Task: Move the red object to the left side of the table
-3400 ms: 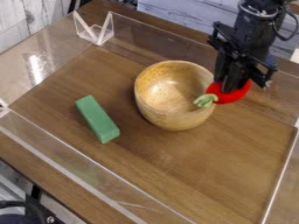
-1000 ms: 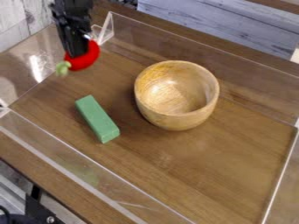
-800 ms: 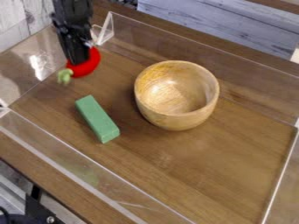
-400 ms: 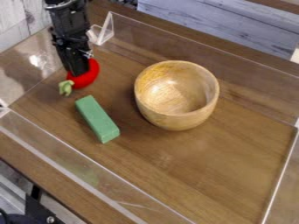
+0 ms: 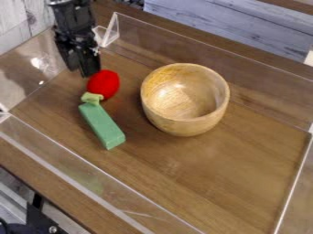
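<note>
I'm looking at the red toy fruit (image 5: 102, 84) lying on the brown surface (image 5: 226, 178), over toward the left side, its leafy end pointing down at the near end of the green block (image 5: 102, 125) and seeming to touch it or sit just beside it. The wooden bowl (image 5: 185, 99) is standing to the right, apart from the fruit. My hand (image 5: 80, 66) is hanging just up and left of the fruit, and its fingers look parted, with nothing between them that I can make out.

I'm judging this step to be the release and retreat, with the task all but done. I'm wanting the fingers fully clear before anything travels sideways, because the fruit is round and a brushing fingertip could set it rolling toward the bowl. So I'm planning to lift straight up, slowly at first, watching whether the red skin moves with the fingers. I'm avoiding any sweep to the right while the hand is this low, since that would be pushing the fruit back the wrong way. I'm also minding the clear plastic wall (image 5: 27, 80) on the left, keeping the fingers from catching it as they rise.
</note>
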{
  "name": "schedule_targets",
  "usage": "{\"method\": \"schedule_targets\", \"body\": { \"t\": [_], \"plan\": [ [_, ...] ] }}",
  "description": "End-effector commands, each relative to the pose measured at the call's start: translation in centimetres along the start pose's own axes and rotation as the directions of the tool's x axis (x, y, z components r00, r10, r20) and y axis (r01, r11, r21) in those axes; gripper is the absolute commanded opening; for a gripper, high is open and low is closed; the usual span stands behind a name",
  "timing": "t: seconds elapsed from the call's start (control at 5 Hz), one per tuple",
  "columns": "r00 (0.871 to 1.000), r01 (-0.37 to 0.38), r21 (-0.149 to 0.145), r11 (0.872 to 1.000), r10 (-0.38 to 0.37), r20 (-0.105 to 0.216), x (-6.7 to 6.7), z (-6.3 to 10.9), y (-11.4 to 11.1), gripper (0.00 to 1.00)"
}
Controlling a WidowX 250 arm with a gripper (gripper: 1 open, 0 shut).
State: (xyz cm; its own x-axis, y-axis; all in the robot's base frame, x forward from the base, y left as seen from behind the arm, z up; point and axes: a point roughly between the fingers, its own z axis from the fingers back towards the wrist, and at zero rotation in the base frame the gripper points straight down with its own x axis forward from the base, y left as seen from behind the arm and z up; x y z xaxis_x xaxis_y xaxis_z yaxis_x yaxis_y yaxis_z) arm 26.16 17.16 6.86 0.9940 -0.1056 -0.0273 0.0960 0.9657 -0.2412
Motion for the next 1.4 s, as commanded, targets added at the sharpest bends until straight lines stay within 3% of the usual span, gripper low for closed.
{"method": "schedule_targets", "body": {
  "t": [0.0, 0.2, 0.4, 0.6, 1.0, 1.2],
  "plan": [
    [0.996, -0.031, 0.058, 0.998, 0.027, 0.082, 0.1, 3.3, 0.8, 0.00],
    [0.994, -0.072, 0.050, 0.996, 0.067, 0.092, -0.2, 3.8, 1.5, 0.00],
    [0.997, 0.000, 0.040, 0.999, -0.003, 0.072, -0.9, 3.2, 1.8, 1.00],
    [0.996, 0.070, 0.026, 0.997, -0.071, 0.056, -1.5, 2.5, 2.3, 0.00],
    [0.992, 0.104, -0.002, 0.995, -0.104, 0.065, -2.0, 3.4, 3.0, 0.00],
    [0.993, 0.087, -0.021, 0.996, -0.085, 0.085, -1.7, 3.8, 3.5, 0.00]
  ]
}}
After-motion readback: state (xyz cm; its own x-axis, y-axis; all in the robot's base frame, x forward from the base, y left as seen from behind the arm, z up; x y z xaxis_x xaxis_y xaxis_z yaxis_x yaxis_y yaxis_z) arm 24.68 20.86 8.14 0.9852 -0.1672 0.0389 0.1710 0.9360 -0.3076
